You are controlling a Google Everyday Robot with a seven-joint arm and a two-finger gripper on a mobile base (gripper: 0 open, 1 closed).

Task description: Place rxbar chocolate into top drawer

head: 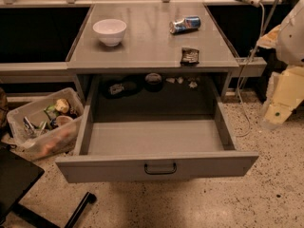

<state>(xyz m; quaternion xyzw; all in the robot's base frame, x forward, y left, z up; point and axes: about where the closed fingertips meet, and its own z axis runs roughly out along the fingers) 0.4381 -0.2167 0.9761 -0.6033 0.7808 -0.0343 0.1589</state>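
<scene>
The rxbar chocolate [190, 55], a small dark wrapper with pale lettering, lies flat on the grey desk top [147, 42] near its front right edge. The top drawer [156, 139] is pulled fully open below the desk and its grey inside has several small things at the back; its front panel carries a small dark loop handle [160, 168]. My gripper [277, 110] hangs at the far right of the view, off the desk's right side and higher than the desk top, well apart from the bar. It holds nothing that I can see.
A white bowl [109, 31] stands at the desk's back left. A crushed blue-and-silver can [185, 24] lies at the back right. A clear bin of clutter [45, 122] sits on the floor left of the drawer. A white cable [247, 80] hangs at the right.
</scene>
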